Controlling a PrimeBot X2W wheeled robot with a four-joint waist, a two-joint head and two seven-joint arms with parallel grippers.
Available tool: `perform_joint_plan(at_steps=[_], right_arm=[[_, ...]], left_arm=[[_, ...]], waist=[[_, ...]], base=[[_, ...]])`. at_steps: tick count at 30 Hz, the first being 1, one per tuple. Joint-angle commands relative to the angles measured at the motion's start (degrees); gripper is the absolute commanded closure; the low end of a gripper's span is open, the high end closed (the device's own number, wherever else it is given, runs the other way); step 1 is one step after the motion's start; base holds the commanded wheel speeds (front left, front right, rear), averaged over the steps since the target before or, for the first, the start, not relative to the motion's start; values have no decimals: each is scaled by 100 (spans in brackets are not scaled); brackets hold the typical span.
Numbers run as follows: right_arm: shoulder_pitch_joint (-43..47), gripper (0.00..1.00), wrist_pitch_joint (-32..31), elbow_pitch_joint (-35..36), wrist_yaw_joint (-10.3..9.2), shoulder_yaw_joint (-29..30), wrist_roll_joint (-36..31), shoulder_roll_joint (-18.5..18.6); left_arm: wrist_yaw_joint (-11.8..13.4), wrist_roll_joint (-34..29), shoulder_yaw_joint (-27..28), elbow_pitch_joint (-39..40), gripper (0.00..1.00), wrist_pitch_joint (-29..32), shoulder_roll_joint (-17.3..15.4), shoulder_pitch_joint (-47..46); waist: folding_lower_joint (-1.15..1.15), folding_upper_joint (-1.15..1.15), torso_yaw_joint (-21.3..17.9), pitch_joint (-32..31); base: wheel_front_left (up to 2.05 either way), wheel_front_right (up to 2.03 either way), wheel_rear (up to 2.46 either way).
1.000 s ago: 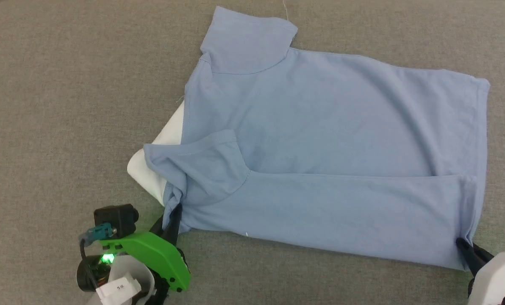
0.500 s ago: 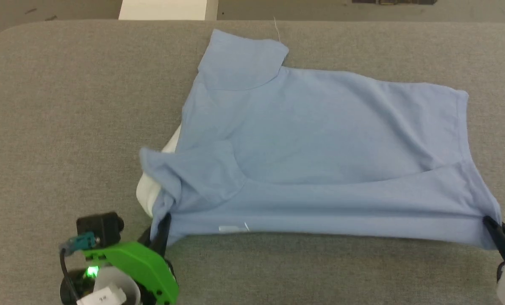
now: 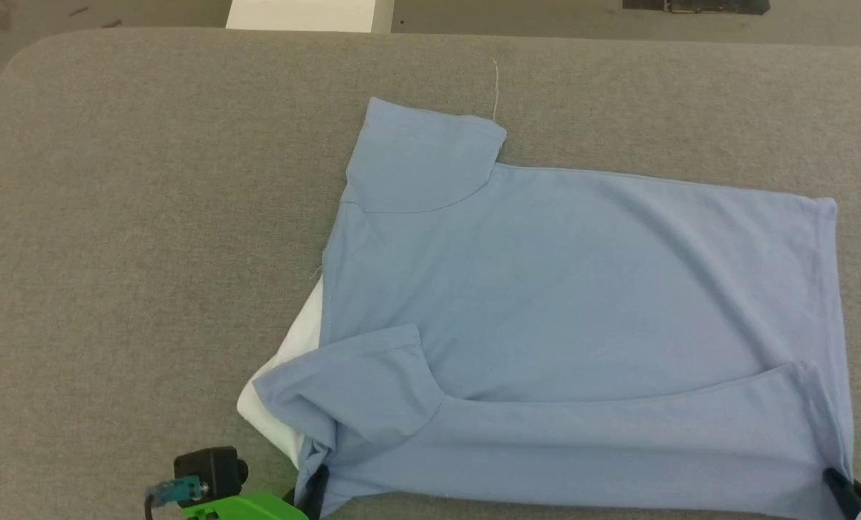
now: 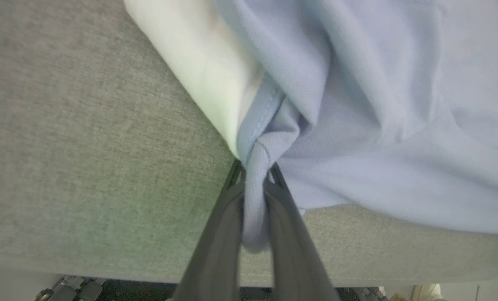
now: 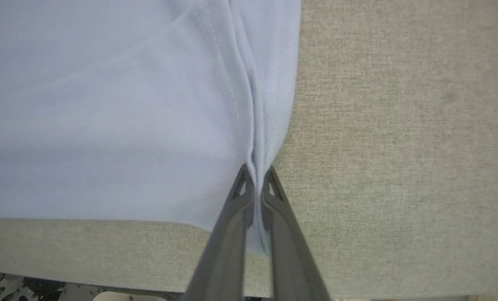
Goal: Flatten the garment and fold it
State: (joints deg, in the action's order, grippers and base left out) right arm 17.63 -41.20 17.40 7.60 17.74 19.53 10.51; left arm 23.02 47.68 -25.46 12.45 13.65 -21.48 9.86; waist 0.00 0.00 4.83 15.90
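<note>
Left hand point(image 4: 254, 174) clamped on a bunched corner of the garment point(image 3: 582, 289) by the near sleeve point(image 3: 358, 390), right hand point(image 5: 255, 172) pinched shut on the hem corner — both at the near edge of the grey surface point(image 3: 149, 217). The shirt lies spread across it, near strip doubled over, white panel point(image 3: 286, 368) peeking out at the left. This looks like soft, light, stretchy knit — it will likely sag and crease between grips, so corners and stitched hems seem the best holds, cloth pulled taut.
</note>
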Motion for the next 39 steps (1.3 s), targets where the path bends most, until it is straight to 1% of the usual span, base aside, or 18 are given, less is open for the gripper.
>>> perform_joint_plan(at_steps=[1, 4, 5, 6, 7, 8, 9, 10, 11, 16, 17, 20, 23, 26, 29, 31, 36, 39], right_arm=[[15, 100, 66, -66, -11, -26, -44, -22], [-68, 100, 202, -197, -11, -106, -66, -18], [-90, 93, 241, -223, -11, -140, -69, 1], [-116, 53, 296, -253, -11, -173, -68, 27], [-133, 35, 329, -280, -11, -192, -60, 42], [-151, 14, 368, -303, -11, -222, -37, 67], [-168, 0, 413, -309, -11, -238, -18, 88], [-187, 0, 467, -312, -11, -253, 5, 115], [-195, 0, 493, -313, -11, -272, 31, 138], [-274, 0, 774, -21, -11, -242, 269, 170], [-330, 0, 966, 199, -11, -155, 275, 162], [-458, 0, 1257, 405, -11, -99, 158, 186], [-701, 0, 1745, 549, -11, -14, -127, 157], [-1006, 0, 2321, 598, -11, 121, -439, -27], [-1300, 0, 2820, 606, -11, 182, -739, -266], [-1447, 0, 3027, 596, -11, 137, -882, -348], [-1723, 0, 3233, 550, -11, -43, -1080, -424], [-1892, 0, 3284, 530, -11, -147, -1133, -431]], left_arm=[[-55, 27, 6, -138, 100, -70, 51, -54], [-199, 43, 19, -414, 100, -192, 140, -248], [-234, 42, 22, -484, 100, -216, 151, -297], [-274, 50, 25, -555, 83, -232, 161, -349], [-301, 52, 39, -595, 61, -264, 169, -382], [-324, 61, 59, -638, 51, -297, 176, -407], [-340, 72, 71, -665, 42, -308, 174, -412], [-354, 89, 99, -685, 37, -334, 168, -405], [-359, 97, 130, -690, 0, -369, 160, -390], [-188, 104, 624, -342, 0, -928, 97, -75], [-72, -34, 877, -58, 0, -1244, 5, -6], [4, -227, 1071, 270, 0, -1501, -116, -62], [-1, -439, 1154, 580, 0, -1681, -230, -269], [-91, -599, 1181, 807, 0, -1872, -256, -610], [-256, -900, 1161, 900, 0, -2084, -371, -1175], [-346, -1137, 1084, 849, 0, -2054, -508, -1626], [-728, -1452, 768, 466, 0, -1491, -785, -3082], [-1080, -1518, 620, 23, 0, -1090, -912, -4122]], waist=[[0, 0, 32, -33], [0, 0, 70, -85], [0, 0, 78, -104], [0, 0, 83, -126], [0, 0, 84, -143], [0, 0, 86, -170], [0, 0, 85, -190], [0, 0, 83, -213], [0, 0, 79, -232], [0, 0, 39, -318], [0, 0, 31, -300], [0, 0, 15, -240], [0, 0, -13, -141], [0, 0, -45, -23], [0, 0, -82, 157], [0, 0, -111, 300], [0, 0, -183, 741], [0, 0, -264, 1053]], base=[[0, 0, 0], [0, 0, 0], [0, 0, 0], [0, 0, 0], [0, 0, 0], [0, 0, 0], [0, 0, 0], [0, 0, 0], [0, 0, 0], [0, 0, 0], [0, 0, 0], [0, 0, 0], [0, 0, 0], [0, 0, 0], [0, 0, 0], [0, 0, 0], [0, 0, 0], [0, 0, 0]])
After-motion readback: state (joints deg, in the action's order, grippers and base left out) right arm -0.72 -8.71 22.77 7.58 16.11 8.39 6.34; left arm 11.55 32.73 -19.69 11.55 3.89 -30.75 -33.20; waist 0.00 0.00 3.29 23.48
